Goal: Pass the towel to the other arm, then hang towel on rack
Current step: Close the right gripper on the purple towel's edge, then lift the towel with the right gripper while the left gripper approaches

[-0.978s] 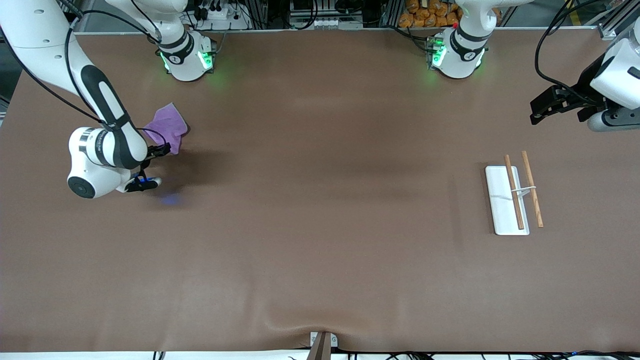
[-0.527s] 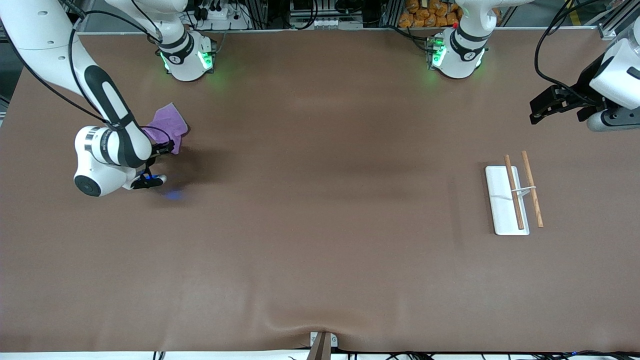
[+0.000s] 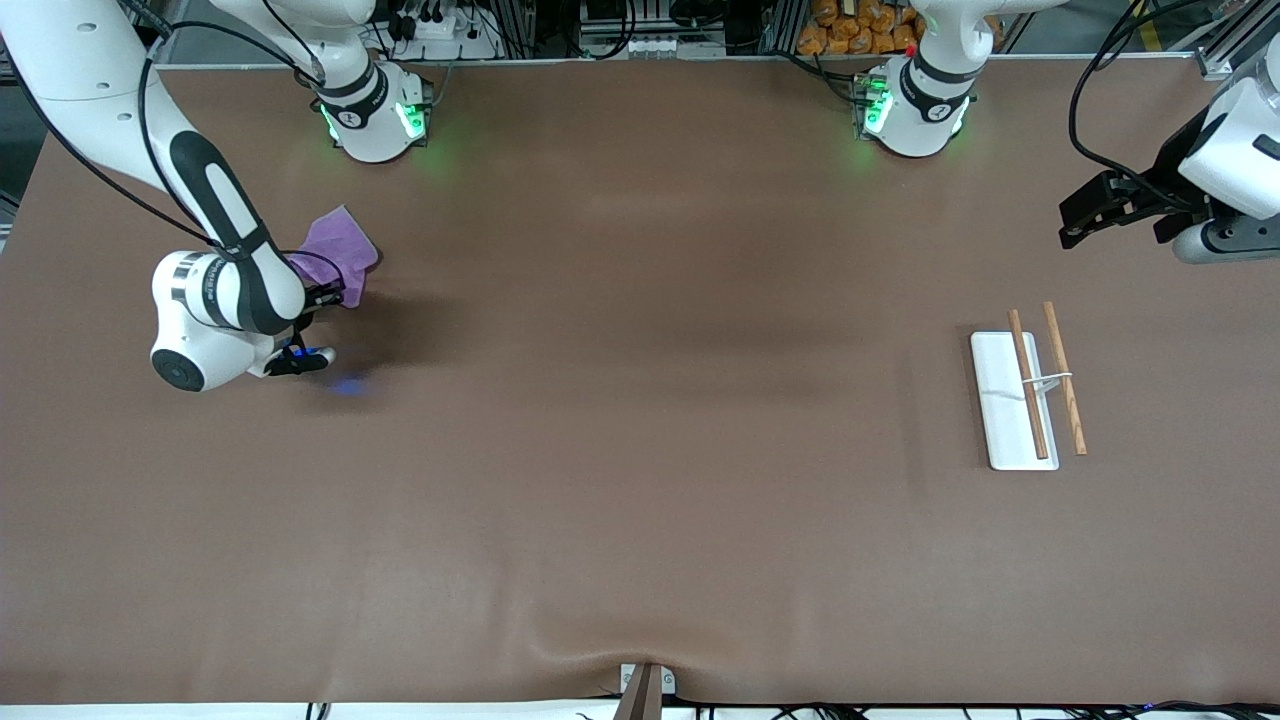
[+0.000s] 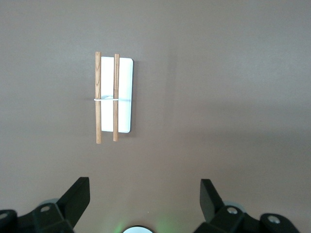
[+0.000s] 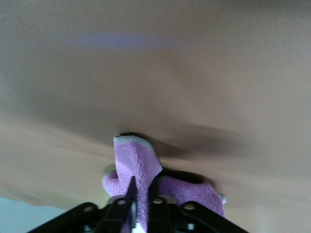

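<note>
Right gripper [image 5: 141,201] clamped on purple towel [image 3: 335,252] near desk's right-arm end; handover and hanging on rack [image 3: 1028,397] remained. Left gripper [image 4: 143,206] waited, fingers apart.

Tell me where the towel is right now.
The towel is at the right arm's end of the table, pinched in the shut right gripper, with the rack at the left arm's end.

Brown matte table cover [image 3: 640,450], slightly wrinkled at the front-camera edge, soft shadows mid-table; along the top edge a metal frame [image 3: 1215,60], cables [image 3: 440,25] and orange packets [image 3: 850,30]; green glow at both bases.
</note>
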`<control>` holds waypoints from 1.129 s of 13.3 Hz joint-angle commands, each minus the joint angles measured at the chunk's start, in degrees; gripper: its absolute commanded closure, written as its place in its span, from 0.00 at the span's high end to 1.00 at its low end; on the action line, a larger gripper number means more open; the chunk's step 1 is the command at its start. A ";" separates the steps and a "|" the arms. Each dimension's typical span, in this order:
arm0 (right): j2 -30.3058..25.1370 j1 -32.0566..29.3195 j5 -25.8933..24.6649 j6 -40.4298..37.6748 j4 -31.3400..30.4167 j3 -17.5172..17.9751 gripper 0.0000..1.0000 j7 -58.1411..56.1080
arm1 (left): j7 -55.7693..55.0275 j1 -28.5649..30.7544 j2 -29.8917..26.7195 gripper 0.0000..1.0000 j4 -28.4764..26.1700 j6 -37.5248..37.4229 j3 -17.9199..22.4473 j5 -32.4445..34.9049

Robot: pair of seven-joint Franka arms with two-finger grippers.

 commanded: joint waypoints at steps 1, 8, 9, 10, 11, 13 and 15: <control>-0.42 -0.65 2.05 -2.33 0.60 0.03 0.08 -0.65 | -0.41 -0.06 -0.17 1.00 -0.04 -0.51 -0.18 1.06; -1.38 -1.18 4.87 -11.12 5.79 -0.06 0.00 -5.49 | -0.33 -0.15 -0.08 1.00 -0.21 -0.51 -0.18 1.06; -1.91 -1.18 5.40 -12.70 6.49 -0.06 0.00 -5.40 | -0.33 -0.15 -0.08 1.00 -0.21 -0.42 -0.18 1.15; -2.26 -1.18 7.23 -14.72 7.37 -0.14 0.00 -5.31 | -0.33 -0.15 -0.08 1.00 -0.21 -0.51 -0.18 1.06; -2.35 -1.18 8.90 -17.26 8.59 -0.15 0.00 -4.88 | -0.33 -0.15 -0.08 1.00 -0.30 -0.51 -0.27 1.06; -2.35 -1.00 10.49 -21.66 11.23 -0.15 0.00 -4.61 | -0.33 -0.15 0.01 1.00 -0.30 -0.51 -0.18 1.06; -2.53 -1.00 12.77 -24.30 12.38 -0.15 0.00 -4.61 | -0.59 -0.15 0.01 1.00 -0.39 -0.51 -0.35 0.97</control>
